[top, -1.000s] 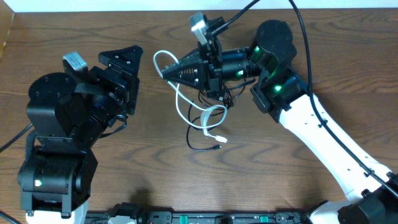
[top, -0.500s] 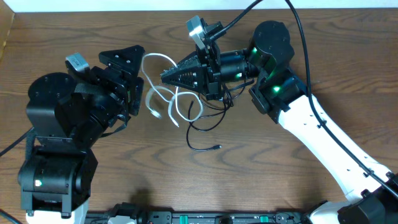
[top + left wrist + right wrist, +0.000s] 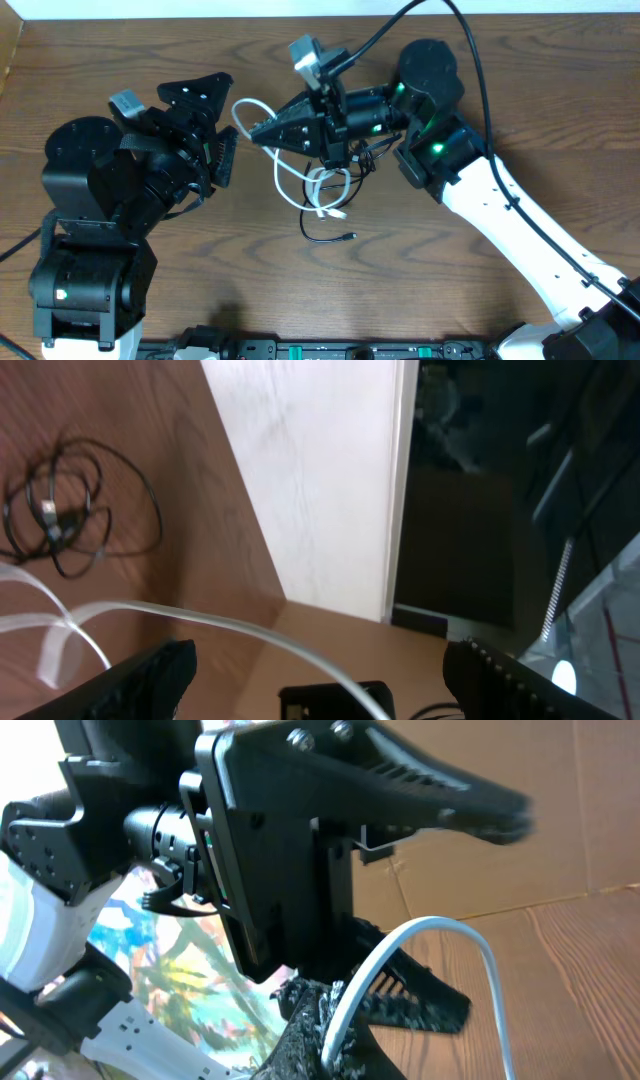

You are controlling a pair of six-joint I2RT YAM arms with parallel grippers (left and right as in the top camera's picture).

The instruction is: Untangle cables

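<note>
Left to right: my left gripper (image 3: 222, 125) stands with its fingers spread wide, and a loop of the white cable (image 3: 278, 175) crosses just in front of them. At centre, my right gripper (image 3: 258, 130) is closed on that white cable, whose remaining loops hang in the air. The black cables (image 3: 322, 237) lie on the table below those loops, beneath my right arm, one small plug free near the white plug.

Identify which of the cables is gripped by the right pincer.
The white cable: it alone comes out of the tip of the right pincer, looping leftward. The black cables lie farther back, below the arm.
</note>
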